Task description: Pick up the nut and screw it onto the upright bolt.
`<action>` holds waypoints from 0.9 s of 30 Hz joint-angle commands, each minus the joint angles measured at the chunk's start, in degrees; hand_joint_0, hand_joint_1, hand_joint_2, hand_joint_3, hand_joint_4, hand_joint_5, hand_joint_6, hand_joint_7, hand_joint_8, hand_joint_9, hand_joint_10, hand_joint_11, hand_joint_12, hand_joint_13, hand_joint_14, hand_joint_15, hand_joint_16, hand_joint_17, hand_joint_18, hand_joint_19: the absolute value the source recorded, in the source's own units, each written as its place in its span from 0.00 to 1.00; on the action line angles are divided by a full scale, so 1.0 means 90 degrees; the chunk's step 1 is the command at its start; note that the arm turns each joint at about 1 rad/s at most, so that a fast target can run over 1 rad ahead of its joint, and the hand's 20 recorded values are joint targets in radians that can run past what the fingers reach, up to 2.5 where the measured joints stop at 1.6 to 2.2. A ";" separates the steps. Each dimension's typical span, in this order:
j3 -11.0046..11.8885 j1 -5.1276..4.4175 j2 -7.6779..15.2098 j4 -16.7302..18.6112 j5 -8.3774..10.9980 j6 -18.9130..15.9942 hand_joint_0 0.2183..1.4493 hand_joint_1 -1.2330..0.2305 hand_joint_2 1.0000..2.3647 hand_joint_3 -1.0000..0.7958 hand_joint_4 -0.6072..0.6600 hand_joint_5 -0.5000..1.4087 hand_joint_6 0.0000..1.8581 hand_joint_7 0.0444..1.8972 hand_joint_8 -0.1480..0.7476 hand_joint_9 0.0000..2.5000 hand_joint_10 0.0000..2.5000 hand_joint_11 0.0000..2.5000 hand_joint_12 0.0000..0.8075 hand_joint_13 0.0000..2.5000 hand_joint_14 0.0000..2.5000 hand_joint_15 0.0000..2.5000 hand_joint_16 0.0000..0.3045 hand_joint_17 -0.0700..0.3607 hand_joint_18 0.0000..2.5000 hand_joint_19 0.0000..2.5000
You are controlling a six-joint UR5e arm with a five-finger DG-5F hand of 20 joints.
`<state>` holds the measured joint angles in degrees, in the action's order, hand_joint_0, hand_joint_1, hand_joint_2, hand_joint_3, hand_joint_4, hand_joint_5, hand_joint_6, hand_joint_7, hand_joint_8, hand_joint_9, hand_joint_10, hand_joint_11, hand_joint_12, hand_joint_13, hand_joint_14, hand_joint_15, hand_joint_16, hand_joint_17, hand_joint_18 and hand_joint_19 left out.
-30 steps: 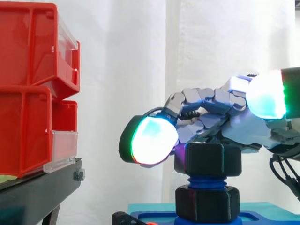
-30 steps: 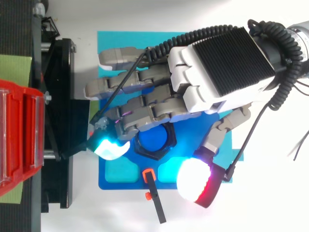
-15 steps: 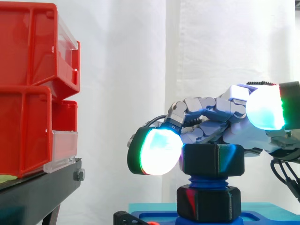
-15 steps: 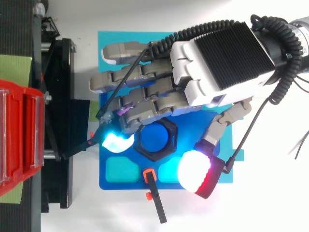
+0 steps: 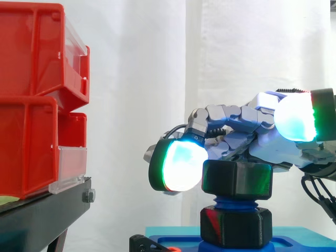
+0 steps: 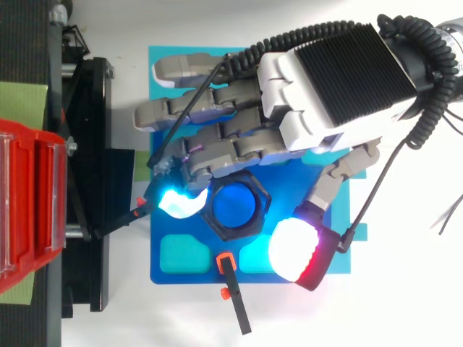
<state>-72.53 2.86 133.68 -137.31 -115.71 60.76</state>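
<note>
Nearest us in the side view, in front of the bolt (image 5: 231, 201), a small orange-and-black clamp (image 6: 230, 289) sits on the blue plate (image 6: 160, 278) that carries the bolt. Also in front of the bolt, and higher than its top, hangs the thumb's white-red pad (image 6: 295, 250); it looks off the nut, not touching. Then the bolt itself: the black nut (image 5: 237, 180) is on its upper threads, level as far as we can tell. A short run of blue thread is bare between it and a black hex collar (image 5: 235, 227) at the bolt's foot. One curled finger's cyan pad (image 5: 181, 167) lies against the nut's flank on the side of the bolt away from the arm. The hand (image 6: 340, 79) arches over and behind the bolt, thumb and fingers apart, clamped on nothing. We judge pick-up done, screwing under way, hand between turns. Next move calls for the thumb brought onto the flank opposite that pad, then a turn downward without tilting the nut. Far from the bolt: red bins (image 5: 31, 94) on a black stand (image 5: 47, 210), white curtain (image 5: 136, 79) behind.
</note>
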 commanded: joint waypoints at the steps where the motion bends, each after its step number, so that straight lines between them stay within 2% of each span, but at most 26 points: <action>1: 0.0002 0.0024 0.0000 0.0003 -0.0024 -0.0003 0.20 0.76 0.00 0.28 0.57 0.27 0.27 0.72 0.43 0.29 0.00 0.00 0.30 0.10 0.00 0.00 0.08 0.29 0.00 0.00; 15: 0.0002 0.0053 0.0000 0.0003 -0.0033 0.0007 0.21 0.73 0.00 0.28 0.50 0.29 0.27 0.75 0.39 0.36 0.00 0.00 0.26 0.16 0.00 0.00 0.06 0.27 0.03 0.00; 27: 0.0002 0.0102 0.0000 0.0003 -0.0063 -0.0003 0.22 0.73 0.00 0.28 0.47 0.30 0.29 0.71 0.38 0.43 0.00 0.00 0.23 0.21 0.00 0.00 0.05 0.24 0.10 0.00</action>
<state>-72.51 3.65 133.68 -137.29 -116.12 60.75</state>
